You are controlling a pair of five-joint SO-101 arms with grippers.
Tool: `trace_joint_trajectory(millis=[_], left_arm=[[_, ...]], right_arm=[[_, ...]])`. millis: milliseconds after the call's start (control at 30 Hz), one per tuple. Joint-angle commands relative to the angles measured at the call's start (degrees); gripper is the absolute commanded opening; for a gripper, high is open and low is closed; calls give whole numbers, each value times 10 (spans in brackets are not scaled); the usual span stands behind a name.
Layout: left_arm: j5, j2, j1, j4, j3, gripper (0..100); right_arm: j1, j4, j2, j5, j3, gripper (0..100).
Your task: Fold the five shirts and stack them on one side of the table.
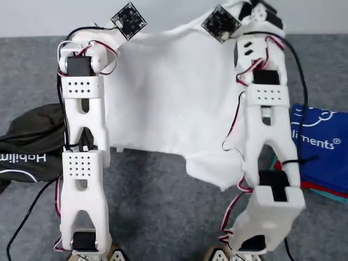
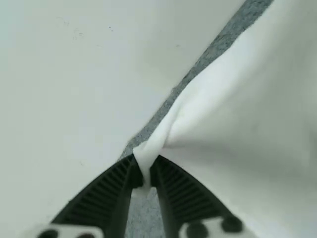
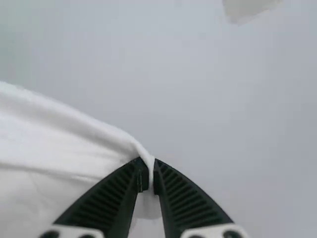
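– Grey table covering (image 1: 163,217), pale wall beyond the grippers. Report status, left to right.

– Outboard of my left arm lies a dark shirt (image 1: 32,130), crumpled and unfolded. On the left gripper (image 2: 142,181) the jaws are closed down to a thin gap, with a pinch of the white shirt (image 1: 174,98) clamped between them. Between the two grippers the white shirt spans as one sheet. Its far edge is at the pinch points and the rest hangs down, back toward the arm bases. One loose corner trails beside my right arm. The right gripper (image 3: 147,181) is in the same condition, jaws nearly together on a fold of the white cloth. Outboard of the right arm, a blue shirt (image 1: 321,147) lies flat on red and teal layers (image 1: 321,190). I read that as the stack.

– Which step is in hand?

– My judgement: the first fold of the white shirt, with its far edge gripped at two points. The dark shirt is not yet handled.

– What does the next move require?

– Both grippers should travel back toward the bases together, at matched height and spacing, so the held edge lands on the near hem. Release only once the cloth lies flat. Uneven travel would skew the fold.
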Motion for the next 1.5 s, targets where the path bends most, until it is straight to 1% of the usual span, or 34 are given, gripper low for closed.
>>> trace_joint_trajectory(millis=[0,200,267,367,433,567,800,900,1267,1400,1467], left_arm=[[-4,-8,-4,2,-36,13],[-4,-8,-10,2,-38,13],[-5,-8,-12,3,-38,13],[-5,-9,-15,20,-39,13],[-9,-9,-15,47,-39,13],[-64,-9,-17,119,-39,13],[-67,-3,-13,228,-36,13],[-67,-2,-11,244,-31,13],[-67,-21,-8,246,104,13],[-68,-76,6,246,209,13],[-84,-110,18,246,280,13]], right_arm=[[-12,-14,9,5,-84,10],[-24,-13,23,35,-99,10],[-22,9,23,35,-98,10],[-22,87,17,35,-99,10],[-21,136,8,35,-99,10],[-12,273,-15,34,-99,10],[3,514,-51,33,-99,10],[9,604,-60,33,-99,10],[22,841,-109,33,-99,12],[22,901,-131,33,-99,13],[21,936,-138,33,-99,13]])
